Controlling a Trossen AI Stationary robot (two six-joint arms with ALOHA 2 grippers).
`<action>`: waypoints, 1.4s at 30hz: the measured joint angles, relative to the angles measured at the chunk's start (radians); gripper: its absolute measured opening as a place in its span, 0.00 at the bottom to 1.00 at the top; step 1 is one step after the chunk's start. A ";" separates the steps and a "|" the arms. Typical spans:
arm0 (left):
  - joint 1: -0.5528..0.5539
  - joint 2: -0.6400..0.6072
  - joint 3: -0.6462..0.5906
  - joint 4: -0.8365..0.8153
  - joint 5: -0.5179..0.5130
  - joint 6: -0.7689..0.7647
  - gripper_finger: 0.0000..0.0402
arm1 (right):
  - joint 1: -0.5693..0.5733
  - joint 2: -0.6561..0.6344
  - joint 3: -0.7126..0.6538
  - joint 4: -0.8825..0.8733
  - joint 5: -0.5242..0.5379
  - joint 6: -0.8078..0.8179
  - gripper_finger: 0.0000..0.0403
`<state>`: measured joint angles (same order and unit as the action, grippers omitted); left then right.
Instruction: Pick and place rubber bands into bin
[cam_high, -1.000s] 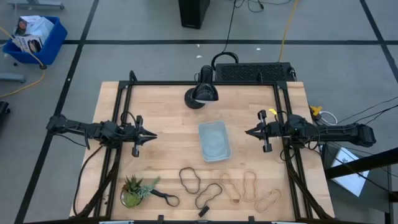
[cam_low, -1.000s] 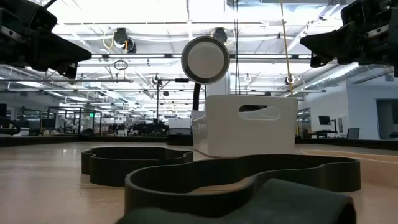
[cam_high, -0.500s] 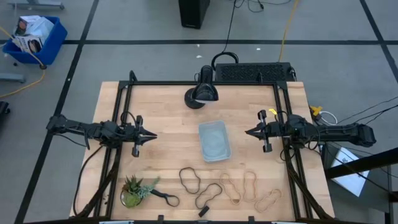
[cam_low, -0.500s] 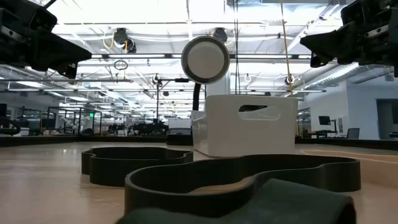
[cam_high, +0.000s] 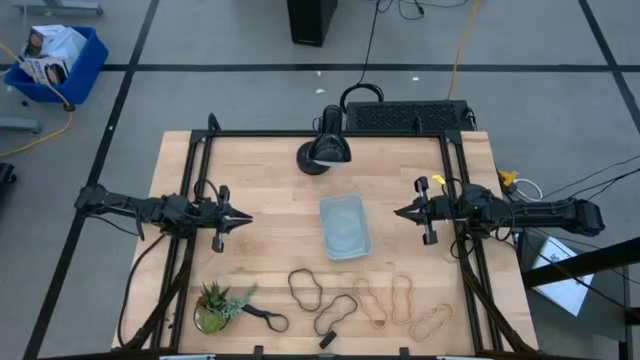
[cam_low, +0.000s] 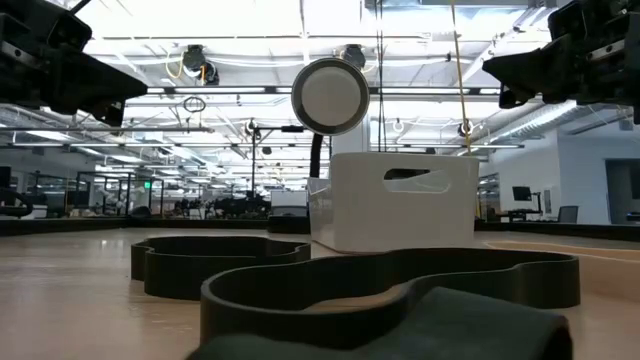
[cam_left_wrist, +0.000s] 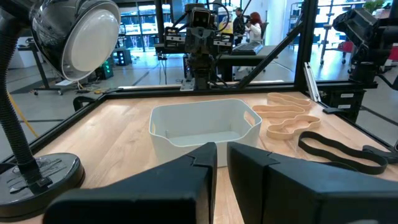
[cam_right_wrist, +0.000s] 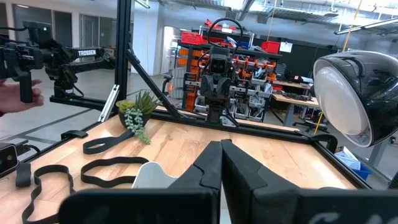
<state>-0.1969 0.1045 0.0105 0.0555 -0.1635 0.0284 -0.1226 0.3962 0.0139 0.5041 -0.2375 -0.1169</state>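
Beside one empty bin (cam_high: 344, 226), six rubber bands (cam_high: 352, 302).

Left gripper (cam_high: 243, 218) raised over table's left, nearly closed, right gripper (cam_high: 398, 212) opposite, closed

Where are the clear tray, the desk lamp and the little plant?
Clear tray (cam_high: 344, 227), high view, on its floor at the middle.
Desk lamp (cam_high: 329, 147), high view, on its dark shade.
Little plant (cam_high: 213, 303), high view, on its green leaves.
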 joint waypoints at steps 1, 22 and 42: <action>0.000 0.000 0.000 0.000 0.000 0.000 0.12 | 0.000 0.000 0.000 0.000 0.000 0.000 0.00; 0.000 0.000 0.000 0.120 -0.001 -0.173 0.12 | 0.000 0.000 0.000 0.004 -0.002 0.000 0.00; 0.000 0.000 0.000 0.130 -0.030 0.011 0.12 | 0.130 0.115 0.372 -0.369 0.280 -0.050 0.18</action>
<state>-0.1969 0.1043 0.0105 0.1854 -0.1938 0.0393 0.0076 0.5113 0.3859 0.1352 0.0429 -0.1666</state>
